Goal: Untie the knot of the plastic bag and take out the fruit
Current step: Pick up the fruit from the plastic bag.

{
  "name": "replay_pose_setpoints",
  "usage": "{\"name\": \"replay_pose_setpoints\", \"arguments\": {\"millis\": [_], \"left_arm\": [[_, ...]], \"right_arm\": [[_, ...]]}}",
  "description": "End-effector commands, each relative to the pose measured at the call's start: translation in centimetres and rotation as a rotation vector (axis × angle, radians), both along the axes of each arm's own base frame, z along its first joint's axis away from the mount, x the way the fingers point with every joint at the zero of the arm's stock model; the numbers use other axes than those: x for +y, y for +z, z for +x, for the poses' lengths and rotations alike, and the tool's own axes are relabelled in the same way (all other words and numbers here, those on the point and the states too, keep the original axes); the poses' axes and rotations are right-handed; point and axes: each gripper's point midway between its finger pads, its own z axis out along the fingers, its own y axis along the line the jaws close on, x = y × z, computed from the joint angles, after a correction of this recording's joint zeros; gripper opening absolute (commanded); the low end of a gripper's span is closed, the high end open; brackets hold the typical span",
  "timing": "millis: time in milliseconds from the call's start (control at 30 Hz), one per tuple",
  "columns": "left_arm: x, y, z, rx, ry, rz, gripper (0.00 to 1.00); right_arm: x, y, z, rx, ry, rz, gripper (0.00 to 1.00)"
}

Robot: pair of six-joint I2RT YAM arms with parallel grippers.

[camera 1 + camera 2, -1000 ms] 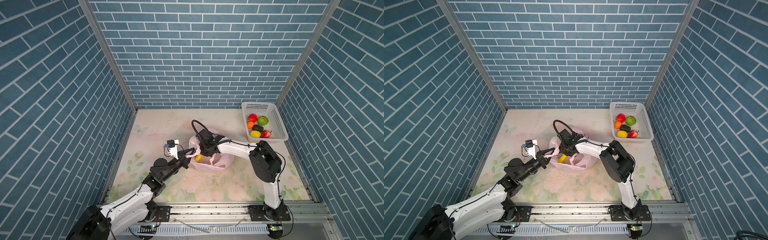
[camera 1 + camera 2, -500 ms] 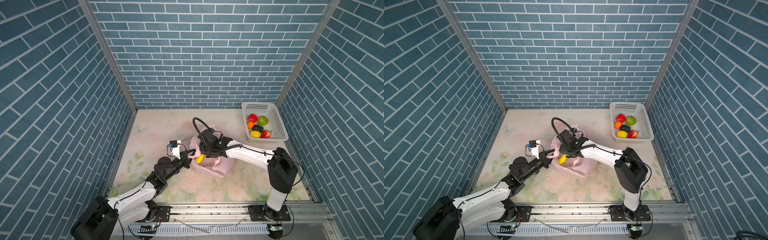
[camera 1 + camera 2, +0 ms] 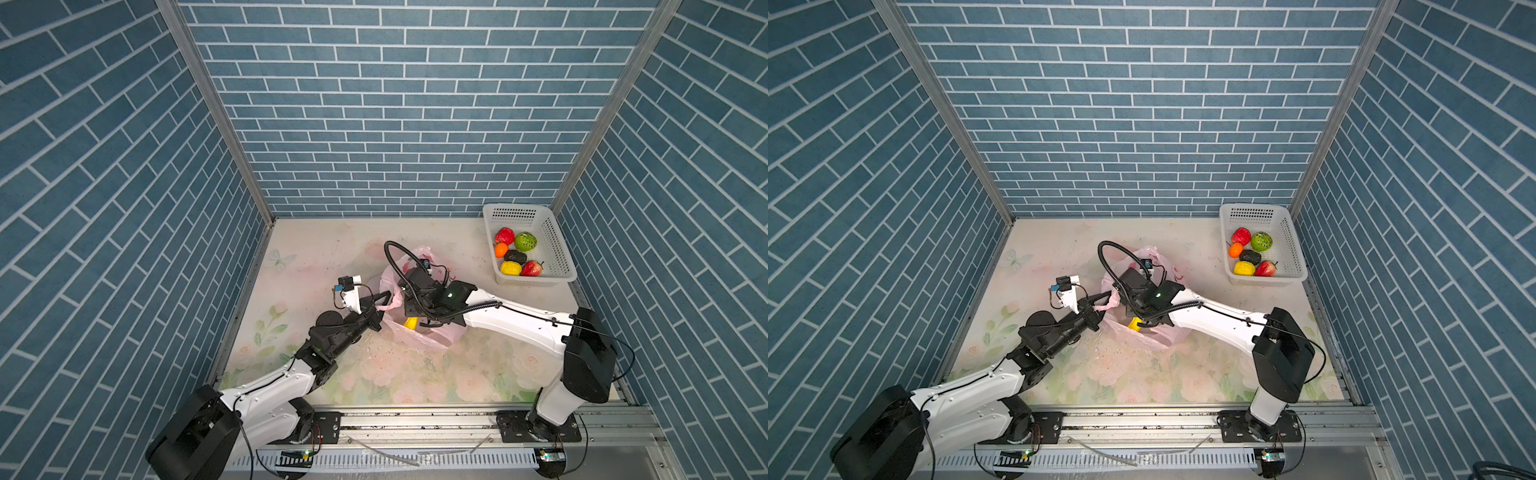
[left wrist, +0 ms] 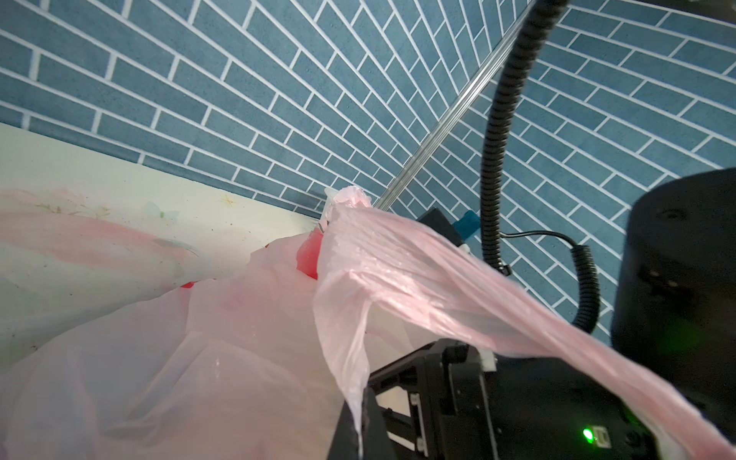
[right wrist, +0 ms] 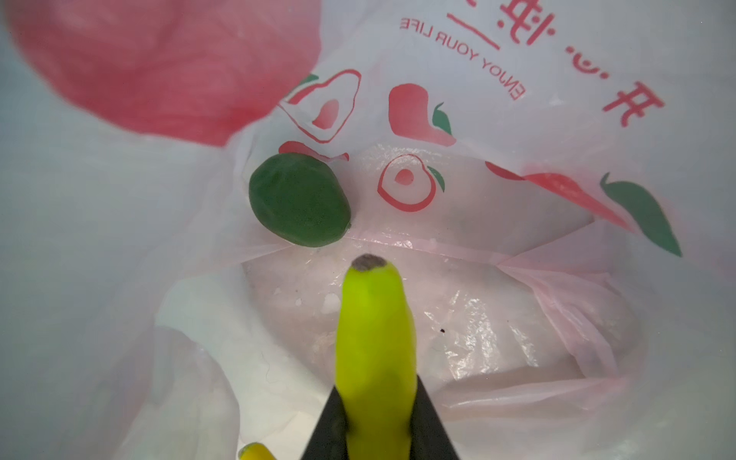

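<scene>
The plastic bag (image 3: 415,338), mid-worktop, gapes open, so you're on the taking-out step. Your left gripper (image 3: 384,300) is clamped on its handle (image 4: 398,259); your right gripper (image 5: 376,402), inside, grips a yellow banana (image 5: 374,338). Next, lift it clear of the film toward the basket (image 3: 555,245) in the far right corner; a green fruit (image 5: 298,201) lies deeper

Robot test cell in a lab, no lived-in room. Boxed in by blue brick-print panels (image 3: 407,124) on aluminium posts (image 3: 218,108), floored with a floral mat (image 3: 415,374). Fronted by a metal rail (image 3: 415,422) carrying the left arm (image 3: 266,386) and right arm (image 3: 523,328).
</scene>
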Motion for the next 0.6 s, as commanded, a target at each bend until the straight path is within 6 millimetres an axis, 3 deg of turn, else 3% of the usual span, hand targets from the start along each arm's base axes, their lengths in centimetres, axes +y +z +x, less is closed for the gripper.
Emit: {"name": "replay_pose_setpoints", "arguments": {"millis": [0, 300, 567], "left_arm": [[0.1, 1.9, 0.4, -0.047, 0.014, -0.001, 0.05], [-0.1, 1.5, 0.3, -0.027, 0.003, 0.021, 0.05], [-0.3, 0.7, 0.2, -0.004, -0.009, 0.034, 0.05]], "right_arm": [[-0.8, 1.0, -0.2, -0.054, 0.026, -0.066, 0.01], [-1.8, 5.5, 0.8, -0.190, 0.028, -0.108, 0.01], [-1.5, 8.8, 1.6, -0.268, 0.050, -0.109, 0.01]]}}
